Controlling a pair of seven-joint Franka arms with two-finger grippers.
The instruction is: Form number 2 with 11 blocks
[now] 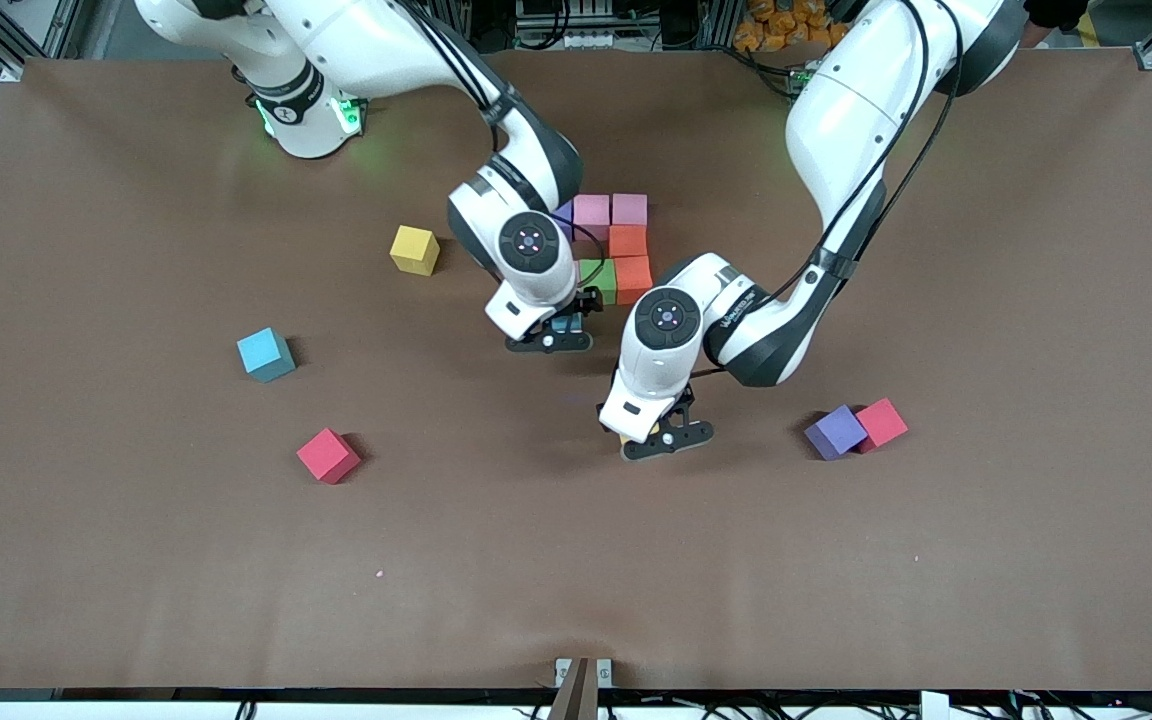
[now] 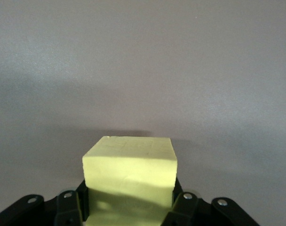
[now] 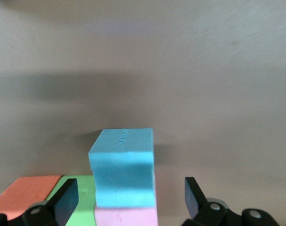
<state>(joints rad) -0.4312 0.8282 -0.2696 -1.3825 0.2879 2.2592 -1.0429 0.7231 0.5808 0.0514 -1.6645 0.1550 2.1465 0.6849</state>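
Note:
The partly built number 2 (image 1: 612,245) lies mid-table, made of purple, pink, orange and green blocks set edge to edge. My right gripper (image 1: 553,335) stands open around a light blue block (image 3: 124,165) that rests on the table against a pink block (image 3: 126,217). Its fingers (image 3: 67,197) are clear of the block's sides. A green block (image 3: 82,188) and an orange block (image 3: 27,188) lie beside them. My left gripper (image 1: 664,438) is shut on a yellow block (image 2: 129,174), over bare table toward the purple and red pair.
Loose blocks lie around the figure. Toward the right arm's end are a yellow one (image 1: 415,249), a light blue one (image 1: 265,354) and a red one (image 1: 328,455). A purple one (image 1: 835,431) touches a red one (image 1: 881,423) toward the left arm's end.

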